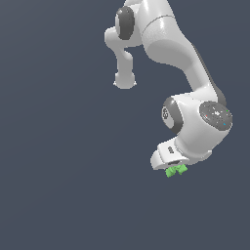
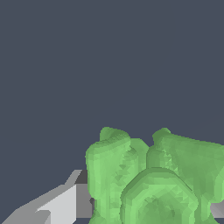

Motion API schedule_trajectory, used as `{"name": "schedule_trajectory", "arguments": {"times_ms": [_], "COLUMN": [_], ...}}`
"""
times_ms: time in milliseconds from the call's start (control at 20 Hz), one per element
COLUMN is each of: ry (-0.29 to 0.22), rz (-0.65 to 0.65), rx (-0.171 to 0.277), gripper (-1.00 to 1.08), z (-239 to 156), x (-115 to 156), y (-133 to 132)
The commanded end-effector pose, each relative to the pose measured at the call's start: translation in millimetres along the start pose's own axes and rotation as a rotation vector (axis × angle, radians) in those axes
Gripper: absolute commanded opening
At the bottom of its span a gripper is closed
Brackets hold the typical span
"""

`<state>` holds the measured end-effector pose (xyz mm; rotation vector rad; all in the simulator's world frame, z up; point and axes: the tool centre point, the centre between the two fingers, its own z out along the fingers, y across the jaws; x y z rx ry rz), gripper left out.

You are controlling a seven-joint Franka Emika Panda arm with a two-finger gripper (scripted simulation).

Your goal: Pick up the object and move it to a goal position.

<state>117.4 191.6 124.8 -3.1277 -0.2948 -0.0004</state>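
Dark slate-blue emptiness surrounds everything; no tabletop edge or goal marker shows. One white Panda arm (image 1: pixel 185 58) bends down to its claw (image 1: pixel 172 163), and one bright green lumpy object (image 1: pixel 176 170) sits directly beneath the claw, between its fingers. In the wrist view the object (image 2: pixel 153 179) fills the space beside a grey finger (image 2: pixel 65 203), so the claw looks pinched on it, though contact is not plain. Judging from this, the carry is the step in hand: keep the squeeze steady, move smoothly, and avoid jerks that could shake so small a piece loose.
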Motion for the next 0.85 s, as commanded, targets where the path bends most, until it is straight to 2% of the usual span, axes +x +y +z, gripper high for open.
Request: {"name": "schedule_trajectory", "arguments": {"times_ms": [0, 800], "ry": [0.0, 0.0], "rz": [0.0, 0.0], "rx": [0.0, 0.0], "gripper": [-1.0, -1.0], "z": [-2.6, -8.4], "x": [6.9, 23.3], "y": [-7.3, -23.1]}}
